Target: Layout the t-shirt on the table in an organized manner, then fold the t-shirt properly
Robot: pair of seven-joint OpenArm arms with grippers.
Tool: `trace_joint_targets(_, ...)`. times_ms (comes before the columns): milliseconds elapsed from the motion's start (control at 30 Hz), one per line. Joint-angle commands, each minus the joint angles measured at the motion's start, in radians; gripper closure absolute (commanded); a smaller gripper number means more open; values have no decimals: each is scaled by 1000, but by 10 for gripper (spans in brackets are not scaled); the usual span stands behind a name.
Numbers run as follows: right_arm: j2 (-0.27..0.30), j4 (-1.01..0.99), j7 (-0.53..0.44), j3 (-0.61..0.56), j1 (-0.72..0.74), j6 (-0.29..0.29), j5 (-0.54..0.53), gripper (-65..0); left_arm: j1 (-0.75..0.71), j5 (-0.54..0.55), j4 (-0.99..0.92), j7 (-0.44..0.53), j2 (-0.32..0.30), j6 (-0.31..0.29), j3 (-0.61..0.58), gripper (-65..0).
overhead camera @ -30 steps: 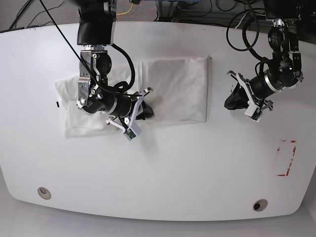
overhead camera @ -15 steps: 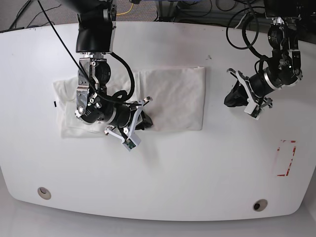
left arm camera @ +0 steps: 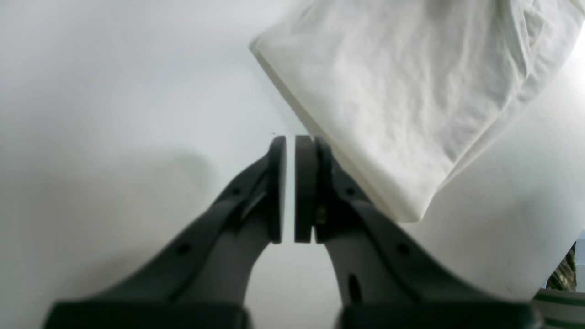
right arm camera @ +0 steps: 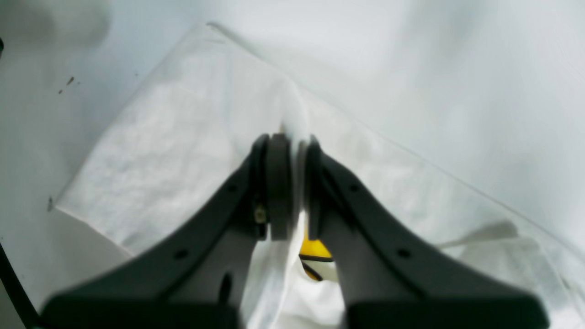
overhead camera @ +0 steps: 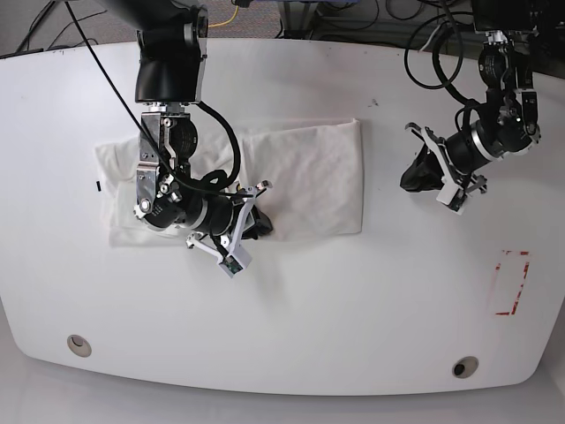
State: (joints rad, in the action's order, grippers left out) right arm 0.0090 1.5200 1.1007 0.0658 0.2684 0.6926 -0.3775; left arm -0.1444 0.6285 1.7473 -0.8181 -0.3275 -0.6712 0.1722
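The white t-shirt [overhead camera: 309, 172] lies folded in a wide strip on the white table [overhead camera: 309, 309], left of centre in the base view. My right gripper [overhead camera: 258, 221] is at the strip's near edge, shut on a pinch of its cloth. The right wrist view shows white fabric squeezed between the pads of that gripper [right arm camera: 292, 141], with a bit of yellow print [right arm camera: 313, 249] below them. My left gripper [overhead camera: 411, 182] hovers to the right of the shirt, apart from it. In the left wrist view it [left arm camera: 290, 141] is shut on nothing, beside the t-shirt's corner [left arm camera: 388, 91].
A red tape rectangle [overhead camera: 512, 283] marks the table at the right. Two round grommet holes [overhead camera: 79, 344] [overhead camera: 464, 367] sit near the front edge. Black cables hang from both arms at the back edge.
The right gripper has dragged the pinched cloth a little toward the left and the front edge, so the strip's right end has shifted left. The left arm has barely moved.
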Motion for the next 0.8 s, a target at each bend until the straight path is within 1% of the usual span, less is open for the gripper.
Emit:
trace_joint_targets(0, 3, 14, -23, 7, 19, 6, -16, -75, 12, 18, 19, 24, -11, -3, 5, -18)
trace_joint_targets(33, 3, 14, -23, 7, 10, 6, -16, -103, 12, 18, 19, 24, -11, -3, 3, -18)
trace_joint_targets(100, 4, 14, -26, 9, -2, 6, -15, -181, 12, 18, 19, 24, -11, -3, 3, -18)
trace_joint_targets(167, 4, 14, -37, 10, -8, 6, -15, -295, 12, 18, 19, 24, -11, -3, 2, -18)
trace_joint_targets(200, 6, 14, -41, 10, -13, 6, -15, -327, 12, 18, 19, 24, -11, -3, 2, -18)
trace_joint_targets(233, 6, 14, -47, 10, -27, 6, -15, -403, 12, 18, 19, 24, -11, -3, 2, -18)
trace_joint_targets(300, 15, 17, -63, 10, -37, 6, -15, -495, 13, 18, 19, 24, -9, -3, 0, -18)
trace_joint_targets(333, 19, 18, -72, 9, -37, 6, -18, -552, 16, 18, 19, 24, -8, -3, 0, -18)
trace_joint_targets(400, 30, 27, -77, 7, -37, 6, -24, -639, 19, 20, 21, 24, -3, -3, -1, -18)
trace_joint_targets(433, 38, 44, -77, 7, -37, 6, -25, -650, 19, 20, 21, 24, 8, -3, -1, -18)
trace_joint_targets(633, 81, 205, -75, 9, -51, -7, -24, -650, 59, 17, 18, 27, 72, 1, -1, -18)
trace_joint_targets(700, 93, 268, -73, 9, -71, -7, -18, -650, 79, 15, 13, 27, 104, 3, -1, -19)
trace_joint_targets(767, 104, 316, -73, 9, -93, -7, -16, -650, 110, 14, -11, 27, 146, 3, -1, -38)
